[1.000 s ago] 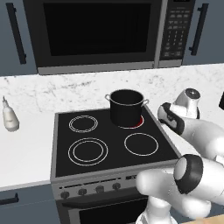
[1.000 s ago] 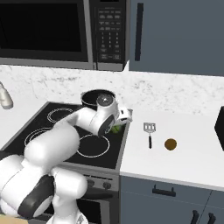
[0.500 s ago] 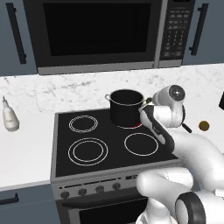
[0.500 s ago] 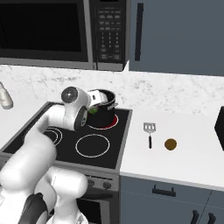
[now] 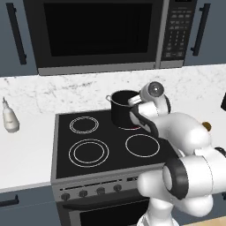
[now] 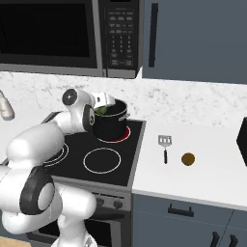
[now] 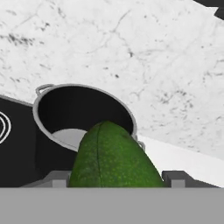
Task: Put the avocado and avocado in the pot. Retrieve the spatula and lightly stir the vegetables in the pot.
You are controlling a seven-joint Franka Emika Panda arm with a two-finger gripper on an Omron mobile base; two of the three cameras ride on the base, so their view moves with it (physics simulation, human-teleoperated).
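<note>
Hand view | avocado (image 7: pixel 114 157) in tool (image 7: pixel 117 178) | pot (image 7: pixel 83 117) just beyond

A black microwave (image 5: pixel 95 35) hangs above the black stove (image 5: pixel 106 145), which has ring burners and a row of knobs (image 5: pixel 88 192) on its front. On the white marble counter (image 6: pixel 202 169) left of the stove stands a small pale bottle (image 5: pixel 9 117).

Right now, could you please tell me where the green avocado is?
The avocado sits between the fingers in the hand view, raised just short of the pot; the right base view shows it at the rim of the pot on the stove's rear right burner.
</note>
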